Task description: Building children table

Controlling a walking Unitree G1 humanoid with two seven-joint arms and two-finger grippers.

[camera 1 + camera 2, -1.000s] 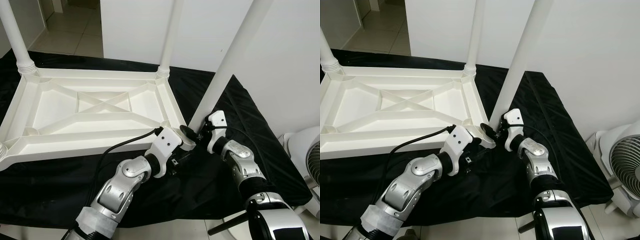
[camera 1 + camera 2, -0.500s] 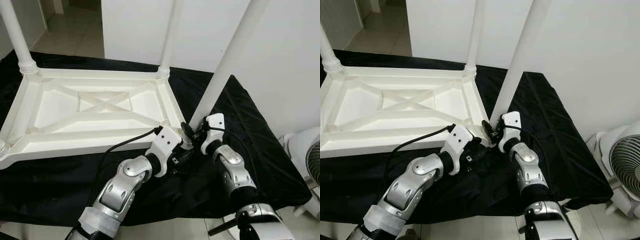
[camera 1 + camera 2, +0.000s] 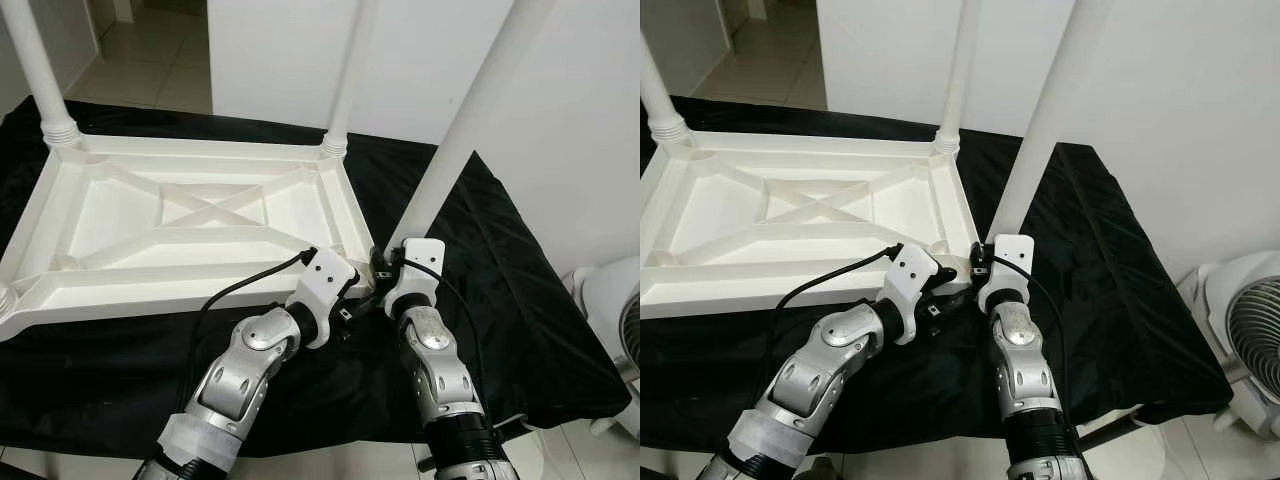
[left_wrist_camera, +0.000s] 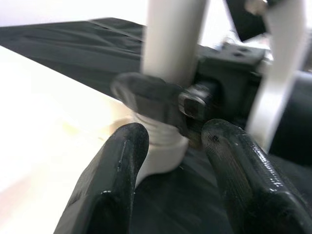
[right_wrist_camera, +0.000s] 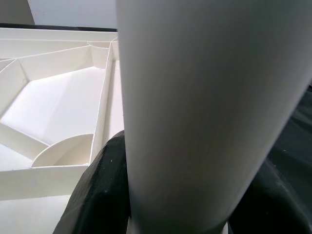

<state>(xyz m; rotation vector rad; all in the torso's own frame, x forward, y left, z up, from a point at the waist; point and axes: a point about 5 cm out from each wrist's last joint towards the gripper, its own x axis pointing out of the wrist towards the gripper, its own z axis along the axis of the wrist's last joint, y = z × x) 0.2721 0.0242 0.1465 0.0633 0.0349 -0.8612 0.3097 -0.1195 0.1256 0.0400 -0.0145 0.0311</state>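
Here, right tool (image 5: 170,195) clamped round table leg (image 3: 470,120) — base, left tool (image 4: 175,161) beside.

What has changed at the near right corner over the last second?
The right tool has swung inward around the base of the upright table leg, its forearm now pointing almost straight ahead. The left tool has stayed at the same corner of the upturned tabletop. The leg remains upright, and the other legs are unchanged.

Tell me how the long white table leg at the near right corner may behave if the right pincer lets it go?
The long white plastic table leg stands upright in its corner socket, so it would probably stay standing. Its smooth round surface looks slippery for the right pincer. The upturned white plastic tabletop looks ribbed and hollow, so probably stiff but light, and a push could slide it on the black cloth.
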